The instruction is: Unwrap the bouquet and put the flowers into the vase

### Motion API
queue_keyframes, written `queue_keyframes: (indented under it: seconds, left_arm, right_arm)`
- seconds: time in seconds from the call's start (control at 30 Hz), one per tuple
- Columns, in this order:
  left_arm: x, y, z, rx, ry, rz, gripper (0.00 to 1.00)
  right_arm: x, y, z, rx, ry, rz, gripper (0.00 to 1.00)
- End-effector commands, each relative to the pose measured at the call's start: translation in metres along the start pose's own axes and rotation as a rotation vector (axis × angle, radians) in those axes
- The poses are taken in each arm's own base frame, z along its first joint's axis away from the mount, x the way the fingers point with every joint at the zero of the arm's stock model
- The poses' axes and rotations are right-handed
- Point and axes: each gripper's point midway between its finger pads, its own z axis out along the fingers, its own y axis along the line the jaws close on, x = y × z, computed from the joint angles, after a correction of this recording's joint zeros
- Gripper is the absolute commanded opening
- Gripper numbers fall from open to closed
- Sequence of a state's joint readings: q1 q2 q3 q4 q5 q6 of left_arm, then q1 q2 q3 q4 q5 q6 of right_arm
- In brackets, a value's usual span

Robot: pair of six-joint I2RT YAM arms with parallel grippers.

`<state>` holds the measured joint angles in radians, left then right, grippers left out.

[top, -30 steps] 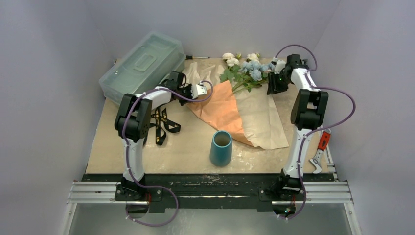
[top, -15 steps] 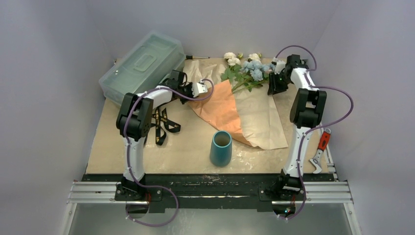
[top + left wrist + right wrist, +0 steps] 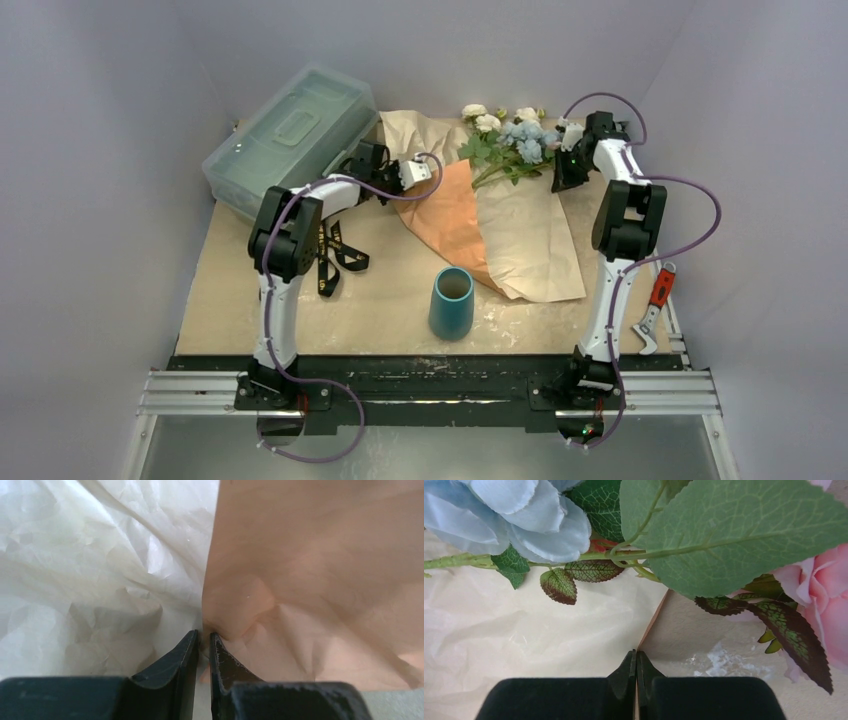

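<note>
Tan table (image 3: 300, 300), grey walls (image 3: 100, 150). We see the left gripper (image 3: 202, 636) pinching the kraft paper (image 3: 530, 240) by its left edge, apparently to peel it off the flowers (image 3: 512, 140); the right gripper (image 3: 636, 655) is closed beside them. The vase (image 3: 452, 300) waits upright, mid near edge.

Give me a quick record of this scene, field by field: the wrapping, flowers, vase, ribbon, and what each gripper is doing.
wrapping paper: spread open, orange and tan sheets
flowers: lying across the paper's far end, not in the vase
vase: upright, empty, just in front of the paper
ribbon: untied, lying loose to the left of the paper
left gripper: pinching a fold of the paper where orange meets tan
right gripper: shut at the paper's edge beside the flowers; whether it holds the edge is unclear
</note>
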<state>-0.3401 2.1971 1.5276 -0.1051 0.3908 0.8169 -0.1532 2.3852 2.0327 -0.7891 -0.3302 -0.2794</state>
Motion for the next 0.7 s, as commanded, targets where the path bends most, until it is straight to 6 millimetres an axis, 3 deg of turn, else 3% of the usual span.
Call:
queue_keyframes:
  seconds: [0.0, 0.17, 0.33, 0.4, 0.43, 0.53, 0.6, 0.67]
  left_arm:
    - [-0.003, 0.012, 0.019, -0.051, -0.017, -0.04, 0.12]
    - [0.0, 0.031, 0.016, -0.105, -0.011, -0.008, 0.11]
    - [0.012, 0.052, 0.003, -0.141, 0.001, -0.046, 0.07]
    - [0.008, 0.05, -0.007, -0.125, -0.019, -0.058, 0.15]
    - [0.004, 0.045, -0.014, -0.098, -0.03, -0.062, 0.25]
    - [-0.016, 0.03, -0.037, -0.035, -0.072, -0.06, 0.58]
    - [-0.03, 0.026, -0.053, -0.024, -0.103, -0.071, 0.67]
    - [-0.041, 0.029, -0.07, -0.039, -0.123, -0.089, 0.73]
  right_arm:
    - [-0.036, -0.023, -0.02, 0.107, -0.112, -0.011, 0.0]
    - [-0.032, -0.034, -0.031, 0.156, -0.122, -0.001, 0.0]
    - [-0.013, -0.018, -0.034, 0.1, -0.107, 0.003, 0.0]
    - [-0.005, -0.014, -0.037, 0.093, -0.092, -0.001, 0.0]
    - [-0.004, -0.012, -0.038, 0.082, -0.086, -0.022, 0.03]
    - [-0.004, 0.002, -0.048, 0.025, -0.094, -0.038, 0.4]
    - [-0.012, 0.008, -0.063, 0.021, -0.134, -0.05, 0.63]
    - [-0.021, 0.014, -0.078, 0.02, -0.171, -0.076, 0.68]
